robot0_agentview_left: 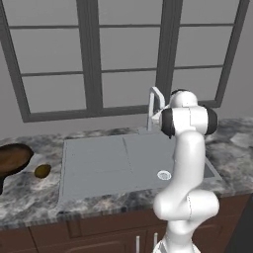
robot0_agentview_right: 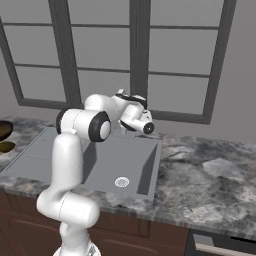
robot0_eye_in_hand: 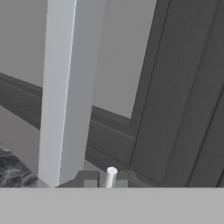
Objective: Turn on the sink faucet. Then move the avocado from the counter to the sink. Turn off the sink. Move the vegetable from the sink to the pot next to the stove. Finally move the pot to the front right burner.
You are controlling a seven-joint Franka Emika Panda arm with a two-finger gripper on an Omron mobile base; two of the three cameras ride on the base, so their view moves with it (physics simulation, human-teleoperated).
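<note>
I have the arm reaching over the sink [robot0_agentview_left: 94, 168] to the faucet [robot0_agentview_left: 154, 106], gripper [robot0_eye_in_hand: 105, 178] shut, its tips flanking the small white handle [robot0_eye_in_hand: 110, 175]. My left camera shows the avocado [robot0_agentview_left: 42, 171] on the counter [robot0_agentview_left: 29, 195] beside the pot [robot0_agentview_left: 12, 159].

Marble counter [robot0_agentview_left: 29, 197]: avocado [robot0_agentview_left: 42, 171] beside dark pot [robot0_agentview_left: 12, 158].

one avocado [robot0_agentview_left: 42, 171], one faucet [robot0_agentview_left: 154, 105], one sink [robot0_agentview_left: 94, 168]
</note>
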